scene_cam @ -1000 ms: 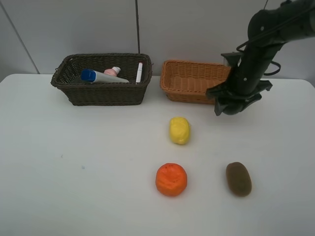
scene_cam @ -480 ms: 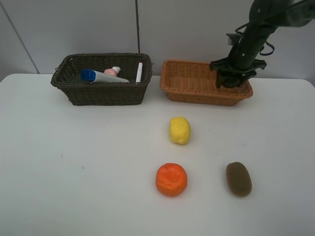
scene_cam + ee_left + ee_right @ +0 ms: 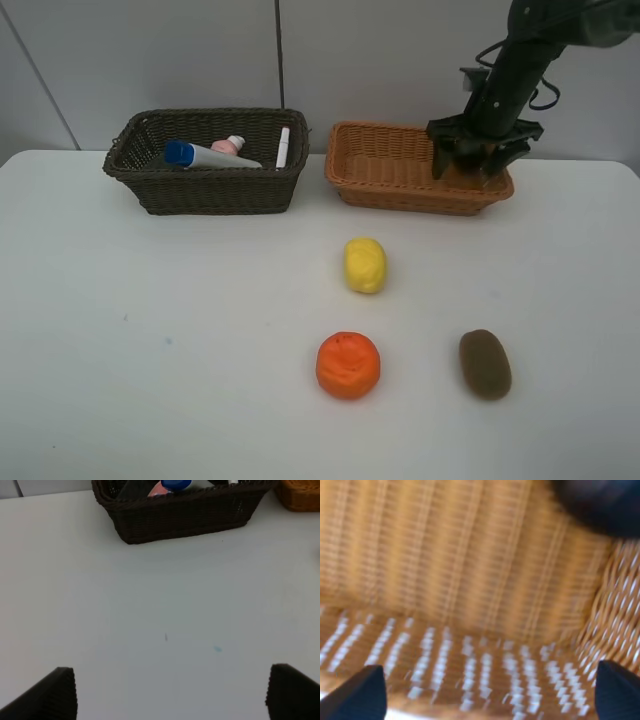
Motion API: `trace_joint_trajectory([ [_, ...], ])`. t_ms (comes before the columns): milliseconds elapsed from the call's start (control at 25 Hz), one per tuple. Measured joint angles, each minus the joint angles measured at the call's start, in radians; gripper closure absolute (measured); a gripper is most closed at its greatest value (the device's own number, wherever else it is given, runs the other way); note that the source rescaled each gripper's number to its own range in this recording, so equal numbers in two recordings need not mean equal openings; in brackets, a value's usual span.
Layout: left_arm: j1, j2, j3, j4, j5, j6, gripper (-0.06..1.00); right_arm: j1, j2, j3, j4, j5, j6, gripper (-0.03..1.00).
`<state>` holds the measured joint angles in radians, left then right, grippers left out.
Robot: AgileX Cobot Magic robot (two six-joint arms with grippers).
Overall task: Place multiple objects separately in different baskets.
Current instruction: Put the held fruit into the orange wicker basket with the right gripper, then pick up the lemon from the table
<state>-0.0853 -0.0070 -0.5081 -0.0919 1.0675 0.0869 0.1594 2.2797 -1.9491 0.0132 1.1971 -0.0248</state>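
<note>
Tan basket point(image 3: 400, 196), right claw point(image 3: 478, 166) splayed above

dk-brown basket point(image 3: 205, 192) | orange-tan basket point(image 3: 400, 195) (both woven) | ylw lemon point(image 3: 365, 265) | brn kiwi point(image 3: 485, 364)

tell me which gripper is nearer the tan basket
Right. The right gripper hangs over the right end of the tan basket, jaws open. The left gripper is over the table in front of the dark basket, far from the tan one.
</note>
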Motion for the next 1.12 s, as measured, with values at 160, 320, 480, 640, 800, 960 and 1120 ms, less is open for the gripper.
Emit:
trace_joint_trajectory([
  [160, 0.000, 0.000, 0.000, 0.000, 0.000, 0.000, -0.05, 0.005, -0.081, 0.027, 0.049, 0.013, 0.017, 0.01],
  [320, 0.000, 0.000, 0.000, 0.000, 0.000, 0.000, -0.05, 0.054, -0.197, 0.142, 0.058, 0.015, 0.067, 0.01],
  [480, 0.000, 0.000, 0.000, 0.000, 0.000, 0.000, -0.05, 0.176, -0.274, 0.290, 0.058, 0.021, 0.110, 0.01],
  [640, 0.000, 0.000, 0.000, 0.000, 0.000, 0.000, -0.05, 0.304, -0.278, 0.384, 0.058, 0.022, 0.130, 0.01],
  [800, 0.000, 0.000, 0.000, 0.000, 0.000, 0.000, -0.05, 0.384, -0.277, 0.439, 0.058, -0.026, 0.171, 0.01],
  [960, 0.000, 0.000, 0.000, 0.000, 0.000, 0.000, -0.05, 0.441, -0.252, 0.456, 0.059, -0.103, 0.196, 0.01],
  [1120, 0.000, 0.000, 0.000, 0.000, 0.000, 0.000, -0.05, 0.456, -0.191, 0.458, 0.057, -0.173, 0.199, 0.01],
])
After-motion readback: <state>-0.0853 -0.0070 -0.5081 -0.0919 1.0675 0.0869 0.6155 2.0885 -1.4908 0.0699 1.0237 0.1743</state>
